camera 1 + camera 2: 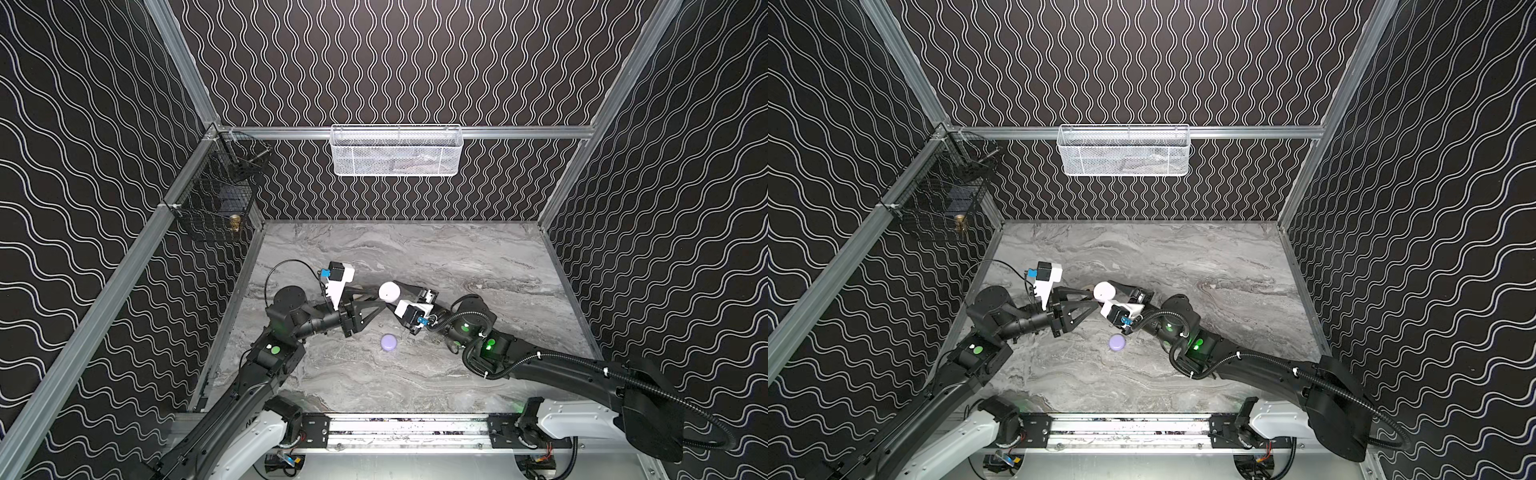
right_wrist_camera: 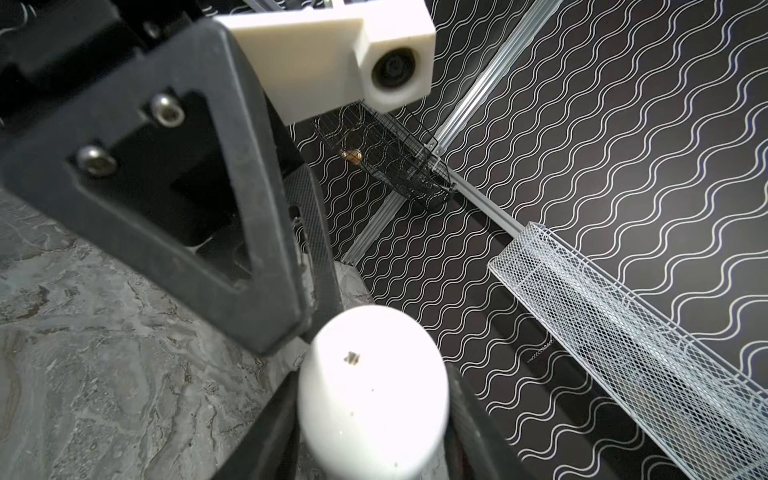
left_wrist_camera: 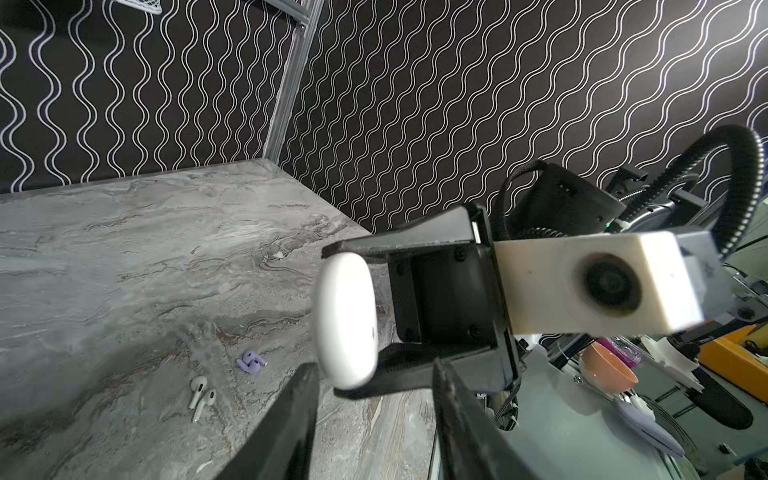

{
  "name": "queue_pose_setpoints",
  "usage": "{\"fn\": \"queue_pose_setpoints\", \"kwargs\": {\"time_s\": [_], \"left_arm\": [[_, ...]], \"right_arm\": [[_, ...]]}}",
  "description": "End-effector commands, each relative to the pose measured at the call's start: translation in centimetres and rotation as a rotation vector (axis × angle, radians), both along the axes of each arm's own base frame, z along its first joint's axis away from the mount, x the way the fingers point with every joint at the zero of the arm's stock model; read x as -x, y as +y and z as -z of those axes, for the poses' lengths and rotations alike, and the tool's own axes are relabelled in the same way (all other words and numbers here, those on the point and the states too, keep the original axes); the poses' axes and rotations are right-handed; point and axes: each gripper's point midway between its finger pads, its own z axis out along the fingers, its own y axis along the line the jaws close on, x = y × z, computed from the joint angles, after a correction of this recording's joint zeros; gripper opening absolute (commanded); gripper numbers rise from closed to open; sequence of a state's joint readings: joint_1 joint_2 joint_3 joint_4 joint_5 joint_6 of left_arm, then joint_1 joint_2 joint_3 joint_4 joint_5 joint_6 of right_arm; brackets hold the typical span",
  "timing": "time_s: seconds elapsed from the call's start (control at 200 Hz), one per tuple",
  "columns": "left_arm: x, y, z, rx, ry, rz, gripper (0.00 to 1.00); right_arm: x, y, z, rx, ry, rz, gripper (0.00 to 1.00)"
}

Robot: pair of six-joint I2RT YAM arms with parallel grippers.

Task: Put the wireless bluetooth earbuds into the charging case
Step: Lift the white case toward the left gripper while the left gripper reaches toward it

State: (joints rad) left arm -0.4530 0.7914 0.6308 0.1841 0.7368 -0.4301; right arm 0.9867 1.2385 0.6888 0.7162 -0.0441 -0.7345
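Observation:
My right gripper (image 2: 370, 415) is shut on a white charging case (image 2: 374, 399), which it holds above the table, lid closed. In both top views the case (image 1: 388, 291) (image 1: 1104, 291) sits where the two arms meet. My left gripper (image 3: 374, 370) is open. Its fingertips (image 3: 309, 374) flank the case's lower end (image 3: 347, 320) without a firm grip. Two white earbuds (image 3: 201, 395) and two lavender earbuds (image 3: 250, 362) lie on the marble table (image 3: 104, 270) below. These earbuds are hidden in both top views.
A closed lavender case (image 1: 388, 343) (image 1: 1116, 343) lies on the table in front of the grippers. A white mesh basket (image 1: 397, 151) hangs on the back wall. A black wire basket (image 1: 216, 195) hangs at the left wall.

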Motion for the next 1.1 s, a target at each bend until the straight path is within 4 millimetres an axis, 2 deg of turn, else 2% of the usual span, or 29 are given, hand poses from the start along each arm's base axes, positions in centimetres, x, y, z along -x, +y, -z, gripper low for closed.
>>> {"fn": "queue_pose_setpoints", "kwargs": {"time_s": [0.0,0.23,0.495,0.756,0.961,1.096], "left_arm": [[-0.1,0.0,0.3,-0.029,-0.022,-0.007,0.47],[-0.2,-0.4,0.3,-0.028,-0.022,0.005,0.48],[-0.2,-0.7,0.4,-0.03,-0.014,0.022,0.36],[-0.2,-0.7,0.4,-0.032,-0.018,0.019,0.35],[-0.4,-0.8,0.7,-0.038,-0.007,0.022,0.3],[-0.5,-0.9,0.8,-0.039,-0.007,0.018,0.32]], "right_arm": [[0.7,0.1,-0.9,-0.017,-0.038,-0.028,0.38],[1.2,0.5,-1.0,-0.011,-0.044,-0.049,0.38],[0.9,0.9,-0.7,0.004,-0.051,-0.03,0.38],[0.6,1.2,-0.5,0.015,-0.056,-0.021,0.38],[0.7,1.2,-0.5,0.016,-0.061,-0.023,0.38],[1.0,1.3,-0.5,0.02,-0.057,-0.039,0.37]]}}
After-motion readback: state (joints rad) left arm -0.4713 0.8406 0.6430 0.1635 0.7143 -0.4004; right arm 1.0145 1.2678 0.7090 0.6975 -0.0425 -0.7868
